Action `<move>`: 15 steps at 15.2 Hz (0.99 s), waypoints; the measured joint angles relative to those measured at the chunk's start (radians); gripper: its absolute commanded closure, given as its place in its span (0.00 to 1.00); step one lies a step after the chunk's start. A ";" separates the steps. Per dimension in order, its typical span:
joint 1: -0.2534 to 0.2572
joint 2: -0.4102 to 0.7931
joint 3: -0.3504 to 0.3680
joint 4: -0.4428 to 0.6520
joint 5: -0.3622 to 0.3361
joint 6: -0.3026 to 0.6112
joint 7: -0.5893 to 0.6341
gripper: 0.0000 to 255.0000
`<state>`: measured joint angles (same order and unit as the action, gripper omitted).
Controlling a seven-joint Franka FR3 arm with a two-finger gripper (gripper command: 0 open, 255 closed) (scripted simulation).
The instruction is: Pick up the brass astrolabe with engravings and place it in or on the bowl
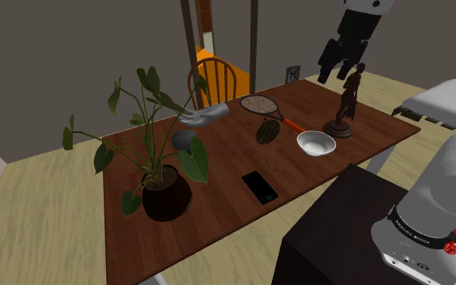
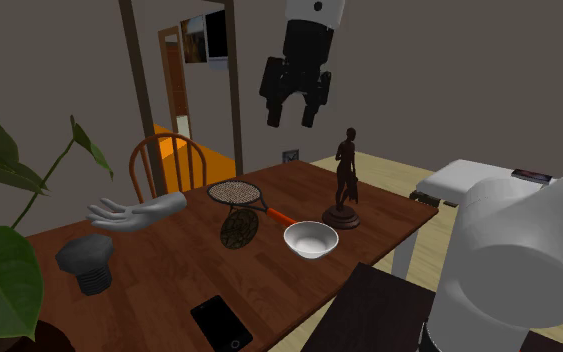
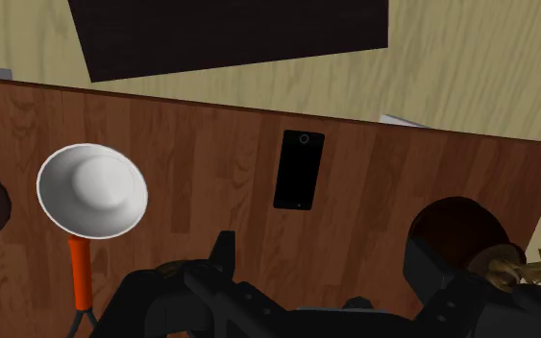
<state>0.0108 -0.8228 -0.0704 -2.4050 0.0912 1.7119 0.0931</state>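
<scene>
1. The astrolabe (image 2: 239, 228) is a dark, patterned disc on the wooden table (image 2: 169, 270). It sits just in front of the racket (image 2: 234, 192) head, and I cannot tell whether the two touch. It seems tilted up rather than flat, so I plan to close across its thin edge, not its face.
2. The racket's orange handle (image 2: 279, 215) runs from the disc's side towards the bowl. I want the fingers lined up so neither one lands on the strings or the handle. I also want the lift to go straight up before any sideways travel.
3. The gripper (image 2: 291, 112) hangs high above the table with its fingers spread and nothing between them. My step is the approach: shift it over the disc while it is high, square the wrist, then descend slowly. In the wrist view the gripper body covers the spot where I expect the disc, so I rely on the two outside views for alignment.
4. The white bowl (image 2: 310, 240) stands upright and empty, near the disc. The carry is short, so a low release over its centre should do.
5. The dark statuette (image 2: 346, 180) stands just beside the bowl, tall on a round base. I judge it the likeliest thing to get knocked, so I come at the bowl from the racket side.
</scene>
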 measured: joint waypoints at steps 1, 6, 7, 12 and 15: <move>0.000 0.000 0.000 0.000 0.000 0.000 0.000 0.00; -0.008 0.078 -0.035 -0.055 -0.007 0.149 -0.044 0.00; -0.007 0.103 -0.041 -0.061 -0.006 0.184 -0.052 0.00; -0.006 0.247 -0.091 -0.068 0.001 0.358 -0.114 0.00; 0.001 0.347 -0.121 -0.066 0.019 0.468 -0.155 0.00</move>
<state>0.0119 -0.4758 -0.1910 -2.4710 0.1107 2.1802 -0.0617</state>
